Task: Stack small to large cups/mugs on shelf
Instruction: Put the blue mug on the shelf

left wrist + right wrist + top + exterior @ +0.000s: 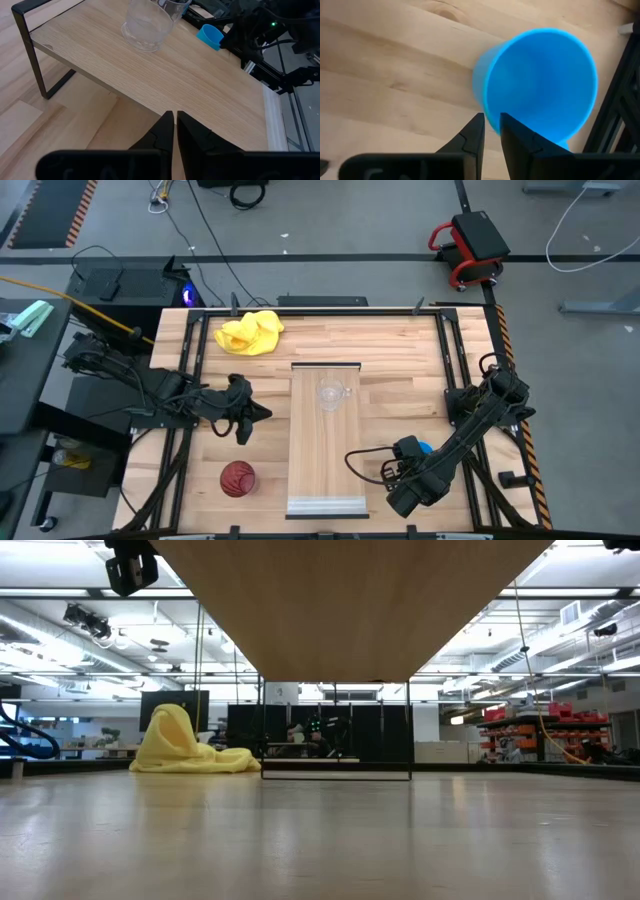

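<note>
The shelf (325, 460) is a light-wood plank on thin dark legs in the middle of the table. The clear glass mug (331, 394) stands on its far half, also seen in the left wrist view (147, 25). The dark red ribbed cup (237, 478) stands on the table left of the shelf. The blue mug (426, 447) is right of the shelf, at my right gripper (413, 451), which is part open. My left gripper (262, 412) hovers shut beside the shelf's left edge (115, 90), touching nothing. My right gripper (491, 131) straddles the blue mug's wall at its rim (492, 117), with one finger (515, 140) inside the opening and the other outside. The fingers come from above, pointing down. The mug's mouth faces the wrist camera. Whether its base rests on the table does not show.
A crumpled yellow cloth (250, 332) lies near the table's far left corner, also in the low view (185, 745). The shelf's underside (350, 600) fills the top of the low view. Dark rails (455, 350) run along the table's sides. Bare wood lies around the red cup.
</note>
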`<move>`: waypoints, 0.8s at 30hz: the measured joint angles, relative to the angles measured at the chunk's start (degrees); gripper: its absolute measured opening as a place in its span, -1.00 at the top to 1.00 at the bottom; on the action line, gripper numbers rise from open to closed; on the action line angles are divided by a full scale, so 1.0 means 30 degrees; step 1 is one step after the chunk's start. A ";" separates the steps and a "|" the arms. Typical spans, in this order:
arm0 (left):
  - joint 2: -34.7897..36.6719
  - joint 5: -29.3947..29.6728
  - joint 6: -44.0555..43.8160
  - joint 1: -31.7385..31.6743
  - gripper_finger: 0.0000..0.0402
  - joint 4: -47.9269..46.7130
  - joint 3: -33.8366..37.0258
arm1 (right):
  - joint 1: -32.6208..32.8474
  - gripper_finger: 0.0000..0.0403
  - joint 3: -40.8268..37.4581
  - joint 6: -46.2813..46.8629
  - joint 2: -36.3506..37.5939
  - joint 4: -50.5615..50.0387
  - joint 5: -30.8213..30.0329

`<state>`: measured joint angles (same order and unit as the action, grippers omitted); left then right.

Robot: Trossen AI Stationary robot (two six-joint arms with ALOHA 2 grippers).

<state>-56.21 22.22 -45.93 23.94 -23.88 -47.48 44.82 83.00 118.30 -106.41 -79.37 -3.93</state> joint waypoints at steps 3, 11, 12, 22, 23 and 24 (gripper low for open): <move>0.0000 -0.0005 -0.0060 0.0000 0.83 0.0000 0.0000 | 0.0000 0.67 -0.0543 -0.0013 0.0000 0.0469 0.0339; 0.0000 -0.0006 -0.0124 0.0000 0.85 0.0000 0.0000 | -0.0004 0.67 -0.0844 -0.0423 0.0000 0.0978 0.0703; 0.0000 -0.0006 -0.0124 0.0004 0.85 0.0000 0.0000 | 0.0000 0.67 -0.0844 -0.0457 0.0000 0.0984 0.0703; 0.0000 -0.0006 -0.0128 0.0006 0.83 0.0000 0.0000 | -0.0015 0.75 -0.0844 -0.0510 0.0000 0.1098 0.1167; 0.0000 -0.0006 -0.0131 0.0004 0.83 0.0000 0.0000 | -0.0015 0.78 -0.0844 -0.0535 0.0000 0.1091 0.1196; 0.0000 -0.0006 -0.0129 0.0000 0.84 0.0000 0.0000 | -0.0015 0.82 -0.0844 -0.0568 0.0000 0.1098 0.1245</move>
<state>-56.21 22.20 -46.32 23.94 -23.88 -47.48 44.77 80.47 116.60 -106.41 -76.07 -0.20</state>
